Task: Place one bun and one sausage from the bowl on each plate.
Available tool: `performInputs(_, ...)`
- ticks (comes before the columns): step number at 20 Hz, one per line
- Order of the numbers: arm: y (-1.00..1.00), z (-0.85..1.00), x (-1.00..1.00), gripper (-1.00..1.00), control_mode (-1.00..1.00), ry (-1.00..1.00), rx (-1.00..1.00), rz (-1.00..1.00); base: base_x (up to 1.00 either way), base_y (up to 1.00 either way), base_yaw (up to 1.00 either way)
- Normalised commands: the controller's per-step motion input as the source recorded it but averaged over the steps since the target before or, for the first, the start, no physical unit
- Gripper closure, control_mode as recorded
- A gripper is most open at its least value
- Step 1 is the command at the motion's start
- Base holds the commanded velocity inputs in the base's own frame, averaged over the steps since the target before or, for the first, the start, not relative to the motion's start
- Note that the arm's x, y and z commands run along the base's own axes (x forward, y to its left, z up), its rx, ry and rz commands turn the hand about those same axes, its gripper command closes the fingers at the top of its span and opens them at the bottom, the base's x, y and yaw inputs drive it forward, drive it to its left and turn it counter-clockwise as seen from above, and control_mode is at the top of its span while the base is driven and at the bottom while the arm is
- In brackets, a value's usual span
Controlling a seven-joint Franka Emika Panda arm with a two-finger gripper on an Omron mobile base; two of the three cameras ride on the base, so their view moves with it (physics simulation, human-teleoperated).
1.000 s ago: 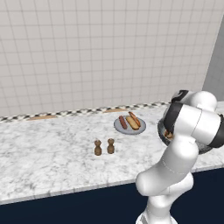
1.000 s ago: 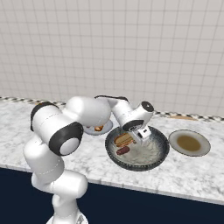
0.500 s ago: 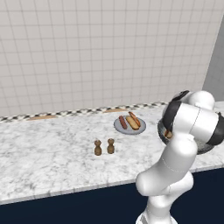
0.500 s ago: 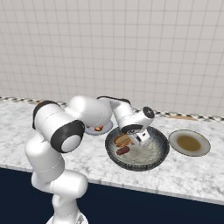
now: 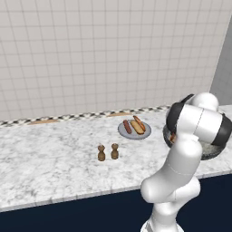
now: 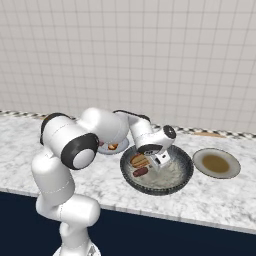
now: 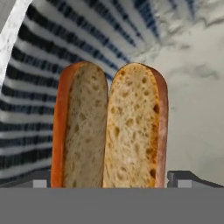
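Here the arm bends low into the bowl (image 6: 182,172), gripper (image 6: 161,161) spread wide astride the bun (image 7: 109,127).

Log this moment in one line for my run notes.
gripper: open, over bun | bowl: bun, sausage | far plate: filled

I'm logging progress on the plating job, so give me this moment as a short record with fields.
bowl: dark-grey bowl on the counter, holding a bun and a sausage
tool: tool down inside the bowl by the bun; tips on either side of the split bun in the hand view, grip unclear
far plate: plate already has a bun and sausage
near plate: plate right of the bowl, no bun or sausage yet
other: two shakers
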Motion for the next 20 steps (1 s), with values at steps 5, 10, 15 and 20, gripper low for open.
performInputs(5,0.03,-0.14,0.00,-1.00,-1.00,0.00,0.00,0.00,0.00,0.00,0.00)
performInputs(10,0.02,-0.01,0.00,-1.00,-1.00,0.00,0.00,-0.01,0.00,0.00,0.00)
performInputs(15,0.00,0.00,0.00,1.00,-1.00,0.00,0.00,0.00,0.00,0.00,0.00)
performInputs(20,0.00,0.00,0.00,1.00,-1.00,0.00,0.00,0.00,0.00,0.00,0.00)
